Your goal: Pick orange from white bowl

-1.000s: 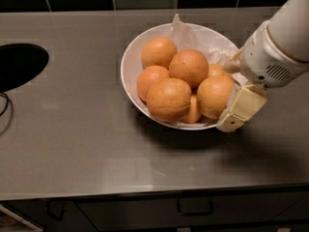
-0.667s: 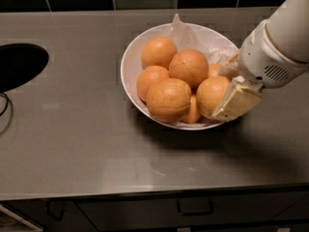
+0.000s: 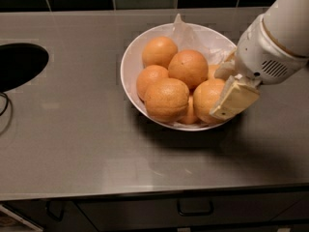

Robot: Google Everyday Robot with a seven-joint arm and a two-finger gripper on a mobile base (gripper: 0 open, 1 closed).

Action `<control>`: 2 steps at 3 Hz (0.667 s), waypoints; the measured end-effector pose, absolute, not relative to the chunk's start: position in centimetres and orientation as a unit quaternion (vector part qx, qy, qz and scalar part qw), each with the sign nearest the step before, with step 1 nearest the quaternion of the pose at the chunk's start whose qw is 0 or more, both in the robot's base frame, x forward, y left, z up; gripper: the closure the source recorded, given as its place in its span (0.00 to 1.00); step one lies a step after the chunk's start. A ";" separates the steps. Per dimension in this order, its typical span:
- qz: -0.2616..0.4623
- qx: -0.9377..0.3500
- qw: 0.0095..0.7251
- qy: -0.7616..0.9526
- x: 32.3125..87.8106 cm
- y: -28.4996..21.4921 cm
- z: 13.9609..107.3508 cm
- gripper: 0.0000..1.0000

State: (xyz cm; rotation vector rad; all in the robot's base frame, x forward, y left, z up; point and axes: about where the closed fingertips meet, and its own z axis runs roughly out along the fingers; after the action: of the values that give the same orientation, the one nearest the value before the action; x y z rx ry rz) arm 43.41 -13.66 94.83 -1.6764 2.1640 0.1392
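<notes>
Here the gripper (image 3: 221,94), fingers (image 3: 235,99) apart, meets the dimpled orange (image 3: 204,98) (dull, pale peel) in the white bowl (image 3: 125,67).

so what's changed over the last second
The end effector, at the right rim of the wide glossy white bowl, moved slightly up and left, closing in on the large pale dimpled orange on that side. Nothing is lifted yet. The bowl and the other oranges stayed put.
</notes>
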 end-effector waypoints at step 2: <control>0.052 -0.599 0.198 0.774 43.5 -13.6 95.1 0.36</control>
State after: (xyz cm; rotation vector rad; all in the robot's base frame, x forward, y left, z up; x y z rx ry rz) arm 43.51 -13.64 95.11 -1.6758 2.1653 0.1467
